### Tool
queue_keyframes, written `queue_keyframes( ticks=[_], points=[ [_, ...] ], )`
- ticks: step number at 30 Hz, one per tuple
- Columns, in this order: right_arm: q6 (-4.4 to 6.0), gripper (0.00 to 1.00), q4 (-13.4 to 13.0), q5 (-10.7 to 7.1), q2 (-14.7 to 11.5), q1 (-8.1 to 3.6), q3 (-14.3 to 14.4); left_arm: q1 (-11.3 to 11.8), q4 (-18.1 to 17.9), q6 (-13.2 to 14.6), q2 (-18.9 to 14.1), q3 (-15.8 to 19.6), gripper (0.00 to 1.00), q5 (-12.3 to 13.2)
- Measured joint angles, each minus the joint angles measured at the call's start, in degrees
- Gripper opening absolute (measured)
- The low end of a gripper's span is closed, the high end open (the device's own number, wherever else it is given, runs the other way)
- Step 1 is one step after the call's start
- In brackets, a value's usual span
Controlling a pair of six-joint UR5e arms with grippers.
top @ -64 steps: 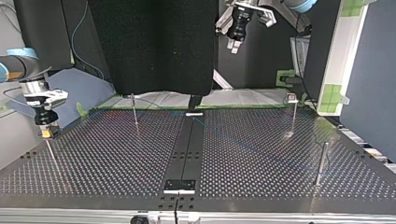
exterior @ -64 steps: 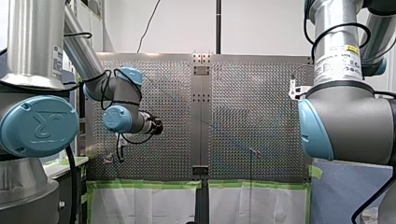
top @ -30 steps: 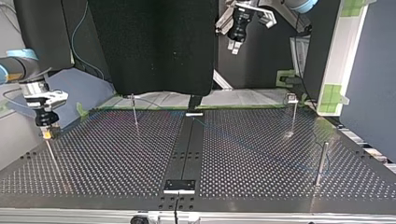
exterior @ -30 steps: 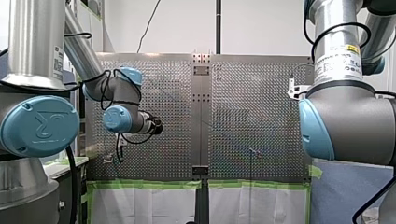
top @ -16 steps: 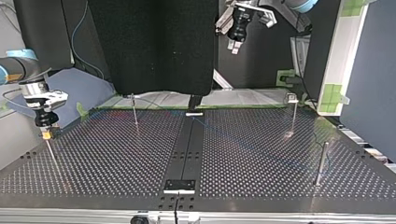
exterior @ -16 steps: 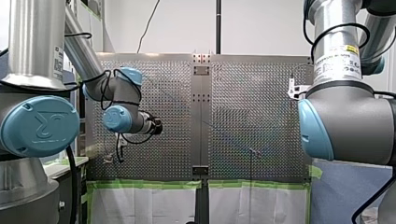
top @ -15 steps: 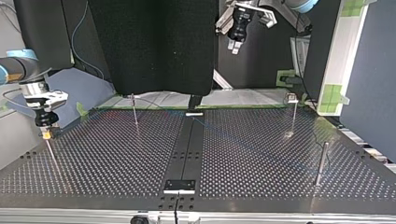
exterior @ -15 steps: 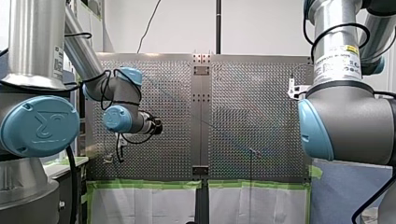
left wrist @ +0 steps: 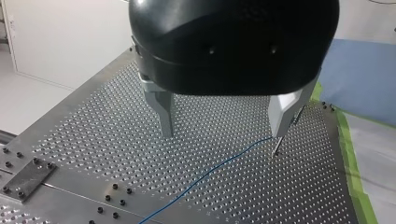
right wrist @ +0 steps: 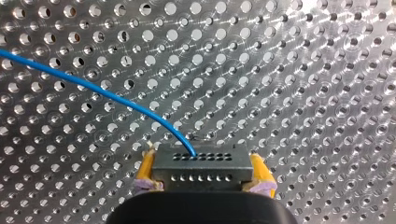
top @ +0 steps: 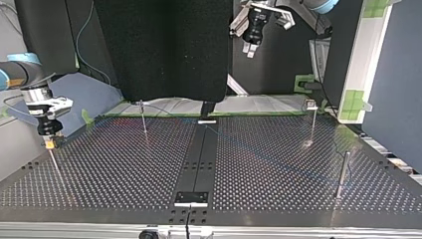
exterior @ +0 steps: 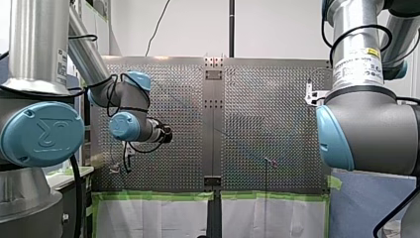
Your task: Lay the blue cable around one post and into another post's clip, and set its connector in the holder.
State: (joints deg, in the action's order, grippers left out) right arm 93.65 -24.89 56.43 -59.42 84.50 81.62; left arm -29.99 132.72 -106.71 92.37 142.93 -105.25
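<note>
My right gripper (right wrist: 203, 173) is shut on a grey connector (right wrist: 200, 161), its yellow pads (right wrist: 146, 171) on the block's two ends. The blue cable (right wrist: 93, 88) leaves the connector's face and curves away over the perforated plate. In the top view that gripper (top: 49, 143) hangs low at the left edge, just over a thin post (top: 54, 165). My left gripper (top: 249, 49) is held high at the back, open and empty. Below its metal fingers (left wrist: 164, 116) the cable (left wrist: 210, 170) runs on the plate to a small post (left wrist: 276, 148).
Other posts stand on the plate: one at the back left (top: 144, 121), one with a clip on top at the back right (top: 312, 119), and a thicker one at the right (top: 342, 174). A dark centre strip (top: 199, 159) carries a small bracket (top: 191, 198) near the front edge.
</note>
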Motion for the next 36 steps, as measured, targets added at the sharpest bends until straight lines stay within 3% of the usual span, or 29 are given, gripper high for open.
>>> queue_keyframes(
  ticks=[12,14,15,17,18,20,21,23,36],
  points=[
    [0.14,0.02,-0.1,0.32,0.0,0.04,0.0,0.0,0.0,0.0,0.0,0.0,1.0,0.0],
    [0.15,0.29,-0.1,0.57,0.0,0.04,0.0,0.0,0.0,0.0,0.0,0.0,1.0,0.0],
    [0.14,0.29,-0.1,0.72,0.0,0.04,0.0,0.0,0.0,0.0,0.0,0.0,1.0,0.0],
    [0.15,0.49,-0.1,1.02,0.0,0.03,0.0,0.0,0.0,0.0,0.0,0.0,1.0,0.0],
    [0.14,0.49,-0.1,1.14,0.0,0.03,0.0,0.0,0.0,0.0,0.0,0.0,1.0,0.0],
    [0.15,0.67,-0.1,1.3,0.0,0.03,0.0,0.0,0.0,0.0,0.0,0.0,1.0,0.0],
    [0.15,0.67,-0.1,1.36,0.0,0.04,0.0,0.0,0.0,0.0,0.0,0.0,1.0,0.0],
    [0.15,0.77,-0.1,1.57,0.0,0.07,0.0,0.0,0.0,0.0,0.0,0.0,1.0,0.0],
    [0.14,0.85,-0.3,1.84,-0.1,0.47,0.0,0.0,0.0,0.0,0.0,0.0,1.0,0.0]
  ],
)
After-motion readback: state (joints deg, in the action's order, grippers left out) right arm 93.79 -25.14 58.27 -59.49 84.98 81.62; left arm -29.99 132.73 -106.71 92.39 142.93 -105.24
